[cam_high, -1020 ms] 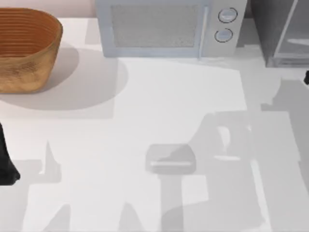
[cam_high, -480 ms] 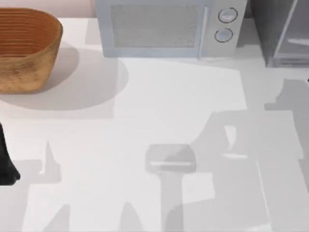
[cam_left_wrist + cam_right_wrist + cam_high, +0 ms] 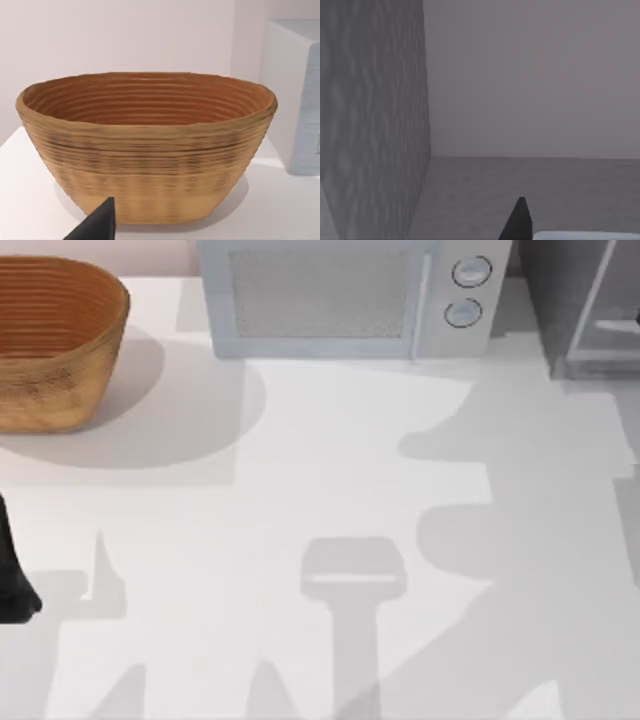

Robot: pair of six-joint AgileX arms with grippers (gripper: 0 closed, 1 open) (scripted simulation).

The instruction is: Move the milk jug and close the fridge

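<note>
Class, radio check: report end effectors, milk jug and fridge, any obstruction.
Left end effector parked at the table's left edge, facing the wicker basket. Right end effector beside the fridge. Milk jug unsighted. No obstruction seen.

Tan ribbed basket point(image 3: 55, 340), light grey microwave point(image 3: 345, 295), dark grey fridge point(image 3: 580, 305).

A broad white tabletop point(image 3: 300, 470) carries everything here, its surface crossed by soft grey shadows. At its far left corner sits an oval woven basket of ribbed tan wicker point(image 3: 55, 340), directly ahead of the left arm's black pincer point(image 3: 95, 227), whose dark fingertip shows just before the basket's base. Along the back edge stands a light grey boxy microwave with two round knobs point(image 3: 350, 295), to the basket's right. At the far right corner stands the tall dark grey fridge with its pale framed door panel point(image 3: 585, 305), close beside the microwave.
</note>
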